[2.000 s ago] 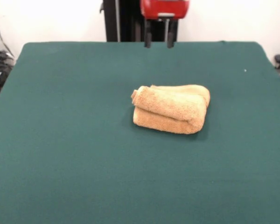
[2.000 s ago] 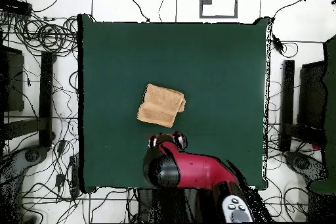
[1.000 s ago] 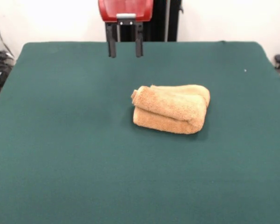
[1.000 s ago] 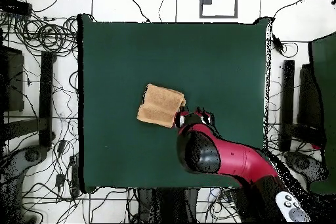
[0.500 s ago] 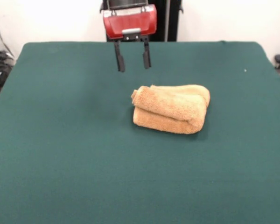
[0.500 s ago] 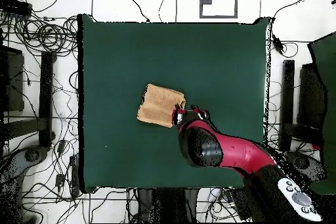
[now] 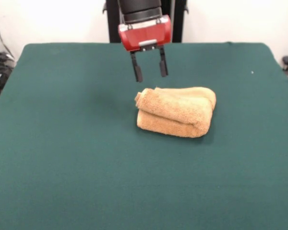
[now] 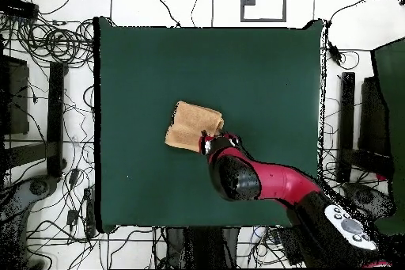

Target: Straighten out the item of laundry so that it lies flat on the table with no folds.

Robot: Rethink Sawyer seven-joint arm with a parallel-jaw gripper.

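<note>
Green cloth covers my bench (image 7: 62,143) from edge to edge, and its left half is bare in the front view. Moving right, I see the end effector (image 7: 150,70) hanging from the red and black arm (image 7: 144,28), its two dark fingers (image 7: 136,73) apart with a clear gap between them, holding nothing. It hovers just behind the left end of the towel (image 7: 176,111), above the bench and not touching the fabric. The towel lies near the bench's middle, slightly right of centre, bunched into a thick roll with several layers folded over one another. From overhead, I see the towel (image 8: 190,127) as a tan block with the arm (image 8: 269,184) reaching in beside one of its corners
</note>
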